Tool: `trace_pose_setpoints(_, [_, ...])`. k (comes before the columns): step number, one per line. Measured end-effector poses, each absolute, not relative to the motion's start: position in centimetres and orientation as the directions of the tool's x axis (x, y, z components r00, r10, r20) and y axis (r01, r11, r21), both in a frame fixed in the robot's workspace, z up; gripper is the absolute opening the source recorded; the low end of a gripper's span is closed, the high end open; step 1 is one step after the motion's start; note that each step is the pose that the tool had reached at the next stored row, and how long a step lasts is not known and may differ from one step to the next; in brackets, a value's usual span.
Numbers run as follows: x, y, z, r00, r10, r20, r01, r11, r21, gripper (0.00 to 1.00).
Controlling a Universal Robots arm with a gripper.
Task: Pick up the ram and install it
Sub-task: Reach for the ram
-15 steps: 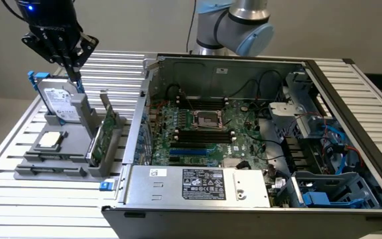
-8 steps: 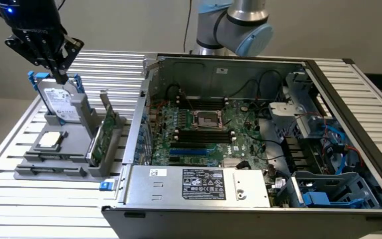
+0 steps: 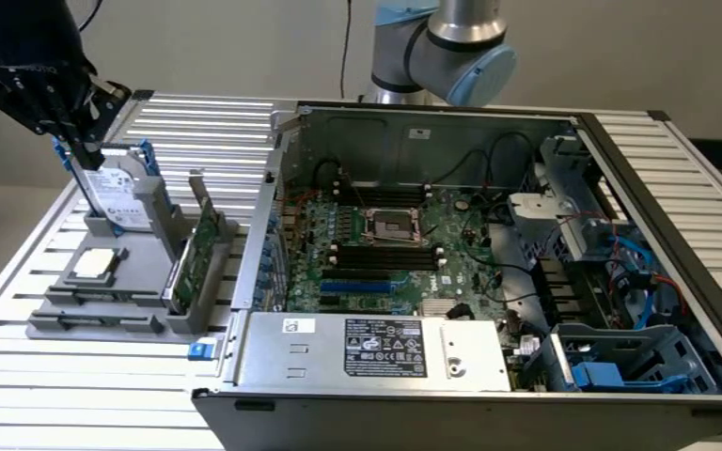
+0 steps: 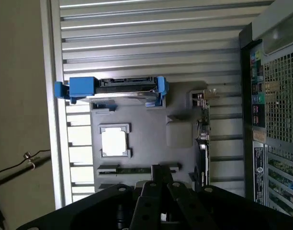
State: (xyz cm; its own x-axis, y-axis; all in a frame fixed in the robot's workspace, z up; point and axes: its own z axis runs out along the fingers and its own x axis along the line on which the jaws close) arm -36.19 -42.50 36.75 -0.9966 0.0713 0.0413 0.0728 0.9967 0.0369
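Slatted metal counter (image 4: 137,28) carries a grey holder (image 4: 137,115), and the ram (image 4: 132,169) sits edge-up in the holder's end slot. It is probably light, stiff and fragile (bare chips, thin board), so best taken by its long edges. The end effector (image 3: 83,152) hangs above it, apparently empty and shut.

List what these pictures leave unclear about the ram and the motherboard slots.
1. Wrist view: the ram sits edge-on in the grey holder, chips unseen; the gripper covers part of it.
2. Exterior view: the power-supply label is too small to read.
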Motion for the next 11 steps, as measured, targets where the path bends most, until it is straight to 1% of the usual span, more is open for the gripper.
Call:
trace_pose_setpoints(5, [-36.5, -44.3, 36.7, -0.997, 0.07, 0.041, 0.071, 0.997, 0.037, 0.11])
trace_pose_setpoints(11, [-36.6, -45.5, 36.5, -0.998, 0.045, 0.041, 0.046, 0.998, 0.037, 0.11])
